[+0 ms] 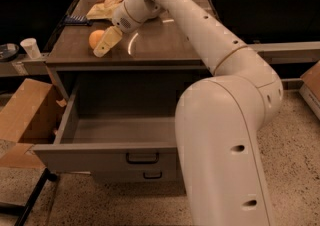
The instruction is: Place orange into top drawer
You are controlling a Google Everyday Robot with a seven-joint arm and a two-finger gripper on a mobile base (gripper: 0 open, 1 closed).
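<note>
The orange [95, 38] sits on the brown counter top [150, 45] near its left front. My gripper [106, 43] reaches down from the white arm and its yellowish fingers [109, 39] lie against the orange's right side, partly covering it. The top drawer [85, 156] is pulled out below the counter, its inside bare, with a small dark handle [142, 158] on its front panel. The narrower lower drawer front [152, 175] sits under it.
A crumpled snack bag [112, 1] and a dark flat object [76, 19] lie at the counter's back left. A white cup [31, 47] stands on a ledge at left. A cardboard box [22, 115] sits beside the drawer. My arm's bulk fills the right foreground.
</note>
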